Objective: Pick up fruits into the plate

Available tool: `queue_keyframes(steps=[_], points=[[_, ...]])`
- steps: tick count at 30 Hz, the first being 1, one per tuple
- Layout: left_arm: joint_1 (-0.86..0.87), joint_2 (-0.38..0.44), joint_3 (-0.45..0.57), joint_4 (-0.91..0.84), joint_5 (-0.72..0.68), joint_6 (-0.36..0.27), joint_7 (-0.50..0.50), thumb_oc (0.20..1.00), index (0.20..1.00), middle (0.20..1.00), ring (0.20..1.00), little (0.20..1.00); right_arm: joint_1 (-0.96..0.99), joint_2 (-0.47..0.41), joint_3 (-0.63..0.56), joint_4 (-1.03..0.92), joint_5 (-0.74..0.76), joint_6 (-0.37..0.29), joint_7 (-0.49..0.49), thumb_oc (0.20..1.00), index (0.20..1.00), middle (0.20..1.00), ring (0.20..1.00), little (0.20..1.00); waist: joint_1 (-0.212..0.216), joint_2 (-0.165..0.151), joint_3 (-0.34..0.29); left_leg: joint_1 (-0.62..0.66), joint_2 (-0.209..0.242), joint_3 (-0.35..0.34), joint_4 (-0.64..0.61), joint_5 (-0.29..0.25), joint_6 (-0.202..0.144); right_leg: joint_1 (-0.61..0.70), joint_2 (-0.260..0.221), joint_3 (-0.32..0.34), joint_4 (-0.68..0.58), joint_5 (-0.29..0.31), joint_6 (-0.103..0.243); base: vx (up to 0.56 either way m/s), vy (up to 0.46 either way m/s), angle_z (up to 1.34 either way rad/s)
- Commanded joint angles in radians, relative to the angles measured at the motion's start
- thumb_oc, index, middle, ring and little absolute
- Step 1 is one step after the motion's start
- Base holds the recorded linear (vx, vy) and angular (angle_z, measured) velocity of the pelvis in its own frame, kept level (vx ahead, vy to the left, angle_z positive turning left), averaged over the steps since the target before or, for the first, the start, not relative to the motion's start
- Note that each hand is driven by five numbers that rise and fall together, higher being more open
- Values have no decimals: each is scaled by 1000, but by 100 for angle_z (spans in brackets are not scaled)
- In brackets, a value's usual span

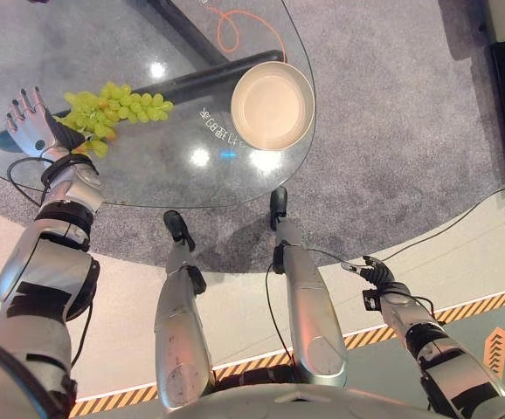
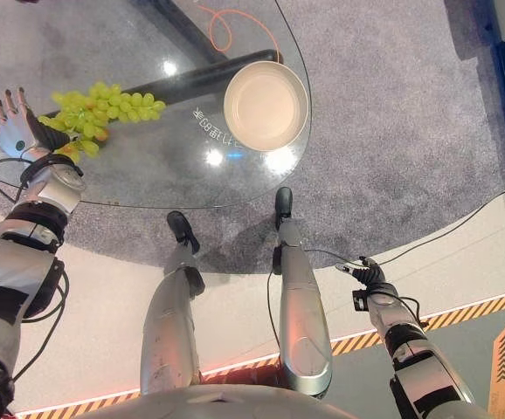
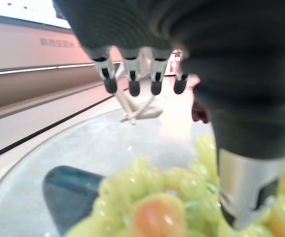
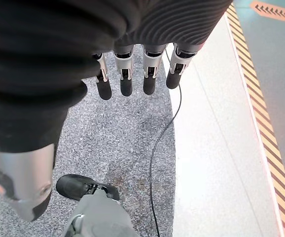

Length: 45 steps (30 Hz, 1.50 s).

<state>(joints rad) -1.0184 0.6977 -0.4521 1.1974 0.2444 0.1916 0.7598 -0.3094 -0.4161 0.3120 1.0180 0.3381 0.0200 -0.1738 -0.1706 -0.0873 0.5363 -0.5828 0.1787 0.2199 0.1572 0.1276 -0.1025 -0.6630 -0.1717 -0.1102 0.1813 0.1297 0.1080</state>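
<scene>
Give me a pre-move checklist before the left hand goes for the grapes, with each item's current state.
1. Left hand open and ready: ok, its fingers are straight and hold nothing.
2. Left hand lined up with the grapes: ok, it sits at the bunch's end farthest from the plate, with grapes right under the thumb in the left wrist view.
3. Plate free to receive fruit: ok, nothing lies in it.
4. Path from the grapes to the plate: ok, bare glass table between them.
5. Right hand out of the way: ok, it hangs low beside the robot, off the table, fingers straight.
6. Whether the bunch will lift as one piece: cannot tell.
</scene>
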Motion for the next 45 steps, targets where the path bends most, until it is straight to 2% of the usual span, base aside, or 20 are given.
queue_keyframes(steps=[1, 5, 7, 10, 16, 17, 18, 19, 20, 28, 34, 35, 36, 37, 39, 45], points=[[-23, 75, 6, 51, 51, -18, 30, 1000, 1000, 1000, 1000, 1000, 54, -51, 20, -8, 29, -8, -26, 1000, 1000, 1000, 1000, 1000, -4, -32, -16, -106, -57, -4, 182, -155, 6, -44, 67, -31, 97, -97, -28, -4, -33, 0], [-36, 68, -18, 40, 60, -55, -18, 1000, 1000, 1000, 1000, 1000, 48, -50, 25, -15, 36, -12, -41, 1000, 1000, 1000, 1000, 1000, -9, -30, -16, -127, -56, -3, 182, -150, 4, -66, 72, -27, 99, -94, -30, 2, -1, -1], [-30, 59, -35, 28, 43, -84, -109, 1000, 1000, 1000, 1000, 1000, 48, -53, 21, -35, 35, -4, -55, 1000, 1000, 1000, 1000, 1000, -13, -24, -16, -133, -58, -1, 181, -150, 4, -77, 74, -25, 103, -93, -29, 16, 12, -4], [-13, 44, -63, 19, 43, -82, -158, 1000, 1000, 1000, 1000, 1000, 49, -59, 12, -68, 33, 14, -76, 1000, 1000, 1000, 1000, 1000, -19, -18, -16, -143, -58, 1, 179, -147, 4, -90, 73, -22, 105, -91, -28, 13, 23, -2], [-23, 44, -88, 68, -15, -12, -238, 1000, 1000, 1000, 1000, 1000, 45, -86, -4, -93, 32, -10, -86, 1000, 1000, 1000, 1000, 1000, -37, -9, -16, -168, -56, 8, 198, -146, 4, -114, 73, -12, 109, -89, -31, 43, 48, -2], [-23, 42, -90, 79, -15, -4, -240, 1000, 1000, 1000, 1000, 1000, 50, -89, -1, -97, 38, -14, -88, 1000, 1000, 1000, 1000, 1000, -35, -7, -16, -156, -52, -3, 213, -182, -5, -101, 77, -9, 121, -120, -24, 115, 33, -4], [-30, 45, -92, 96, -18, 19, -242, 1000, 1000, 1000, 1000, 1000, 52, -95, -2, -113, 52, -24, -94, 1000, 1000, 1000, 1000, 1000, -38, -9, -16, -166, -48, -4, 226, -186, -5, -109, 77, -8, 126, -121, -25, 25, 7, -4], [-36, 47, -91, 95, -18, 19, -242, 1000, 1000, 1000, 1000, 1000, 46, -95, -4, -114, 52, -24, -94, 1000, 1000, 1000, 1000, 1000, -42, -13, -16, -185, -52, 7, 216, -151, 4, -129, 72, -10, 115, -90, -33, 40, 5, -2], [-33, 47, -89, 109, -28, 49, -246, 1000, 1000, 1000, 1000, 1000, 54, -97, -5, -128, 59, -36, -102, 1000, 1000, 1000, 1000, 1000, -40, -11, -16, -174, -47, -5, 234, -189, -6, -116, 77, -7, 128, -121, -25, 0, 0, 0], [-59, 83, -46, 172, -27, 145, -204, 1000, 1000, 1000, 1000, 1000, 78, -112, -15, -220, 97, -74, -146, 1000, 1000, 1000, 1000, 1000, -47, -35, -16, -250, -39, -20, 308, -218, -3, -177, 85, -11, 174, -133, -32, 29, -21, -1], [-48, 80, -58, 204, 27, 198, -317, 1000, 1000, 1000, 1000, 1000, 101, -122, -38, -264, 99, -124, -177, 1000, 1000, 1000, 1000, 1000, -49, -48, -16, -288, -42, -46, 324, -223, 3, -207, 91, -6, 187, -130, -33, 7, -14, 1], [-44, 76, -59, 209, 27, 209, -341, 1000, 1000, 1000, 1000, 1000, 103, -123, -40, -277, 92, -155, -192, 1000, 1000, 1000, 1000, 1000, -50, -50, -16, -293, -43, -49, 323, -222, 3, -212, 92, -5, 187, -129, -33, 0, 0, 0], [-37, 69, -59, 218, 8, 231, -378, 539, 539, 539, 539, 539, 101, -127, -42, -304, 86, -172, -209, 1000, 1000, 1000, 1000, 1000, -52, -53, -16, -298, -43, -52, 321, -221, 4, -215, 93, -4, 185, -127, -32, 0, 0, 0], [-31, 65, -57, 225, 2, 236, -407, 200, 200, 200, 200, 200, 100, -129, -45, -323, 85, -183, -219, 1000, 1000, 1000, 1000, 1000, -53, -54, -16, -301, -44, -53, 320, -221, 4, -218, 94, -3, 184, -126, -32, 0, 0, 0], [-14, 52, -52, 234, 7, 243, -469, 200, 200, 200, 200, 200, 97, -136, -49, -386, 77, -203, -250, 1000, 1000, 1000, 1000, 1000, -56, -57, -16, -307, -47, -56, 322, -222, 4, -224, 95, -2, 184, -123, -32, -1, 15, -2], [51, 30, -57, 204, 41, 244, -557, 200, 200, 200, 200, 200, 88, -166, -75, -548, 51, -223, -308, 1000, 1000, 1000, 1000, 1000, -69, -61, -16, -308, -49, -48, 321, -224, 4, -230, 95, -1, 183, -118, -28, -11, 52, -6]])
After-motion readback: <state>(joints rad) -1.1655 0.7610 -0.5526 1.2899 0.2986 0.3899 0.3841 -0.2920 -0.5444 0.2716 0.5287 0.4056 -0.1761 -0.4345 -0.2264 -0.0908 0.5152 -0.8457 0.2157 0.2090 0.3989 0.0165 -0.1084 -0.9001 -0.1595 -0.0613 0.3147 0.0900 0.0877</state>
